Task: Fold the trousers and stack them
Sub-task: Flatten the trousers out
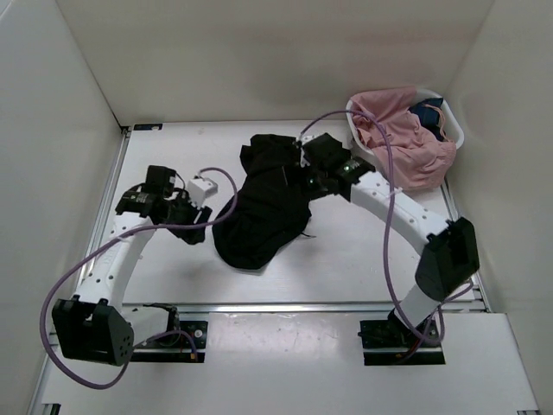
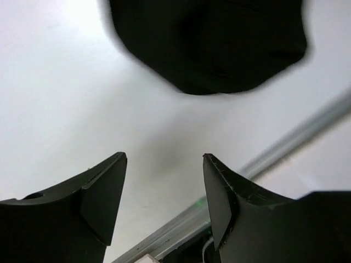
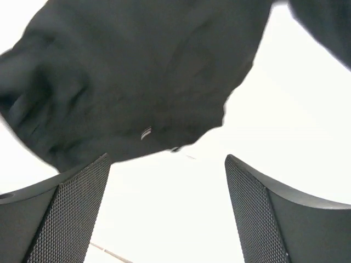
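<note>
top view looks down over the whole table (image 1: 363, 259); both wrist views sit close, sharing the trousers (image 1: 259, 216).

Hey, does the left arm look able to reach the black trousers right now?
Probably yes: the left end effector is open and empty, with only bare table between it and the trousers.

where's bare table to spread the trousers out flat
Bare table lies between the trousers and the right arm, and at the far left corner behind the left arm. Crowded: the basket at far right, and the middle around the trousers.
</note>
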Tool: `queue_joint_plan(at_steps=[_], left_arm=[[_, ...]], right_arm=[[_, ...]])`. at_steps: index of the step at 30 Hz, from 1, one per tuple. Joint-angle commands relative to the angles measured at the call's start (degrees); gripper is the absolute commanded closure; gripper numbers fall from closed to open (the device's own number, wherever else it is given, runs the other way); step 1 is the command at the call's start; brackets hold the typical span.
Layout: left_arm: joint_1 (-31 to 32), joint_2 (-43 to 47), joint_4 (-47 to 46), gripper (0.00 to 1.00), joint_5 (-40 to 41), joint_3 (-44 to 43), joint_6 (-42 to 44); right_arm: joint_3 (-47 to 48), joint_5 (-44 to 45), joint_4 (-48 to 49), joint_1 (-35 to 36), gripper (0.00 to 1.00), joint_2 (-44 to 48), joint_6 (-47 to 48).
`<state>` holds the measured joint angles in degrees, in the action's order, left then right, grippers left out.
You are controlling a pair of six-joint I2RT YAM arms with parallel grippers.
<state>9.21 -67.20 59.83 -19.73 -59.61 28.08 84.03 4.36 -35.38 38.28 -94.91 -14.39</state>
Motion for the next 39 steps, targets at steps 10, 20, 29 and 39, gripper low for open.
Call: queue_joint_plan(at_steps=[10,20,29,39], left_arm=[[-9.04,-1.89,-10.09,0.31,11.82,1.69,-10.32],[-9.56,1.28,-10.09,0.27,13.49,3.45,-8.56],[-9.56,1.28,-10.09,0.27,14.1,3.45,-8.56],[-9.56,-0.12,-9.56,0.27,16.91,1.0,-2.86]], right_arm=[[7.01,-1.03,1.2,23.85,0.13,-17.11,8.85],[13.96,6.01,0.22,23.86,0.22,-26.1,8.86],[18.0,-4.87,0.84,22.55,1.0,-29.27,8.16],[25.96,3.35,-8.81,12.96,1.0,3.31,1.37]])
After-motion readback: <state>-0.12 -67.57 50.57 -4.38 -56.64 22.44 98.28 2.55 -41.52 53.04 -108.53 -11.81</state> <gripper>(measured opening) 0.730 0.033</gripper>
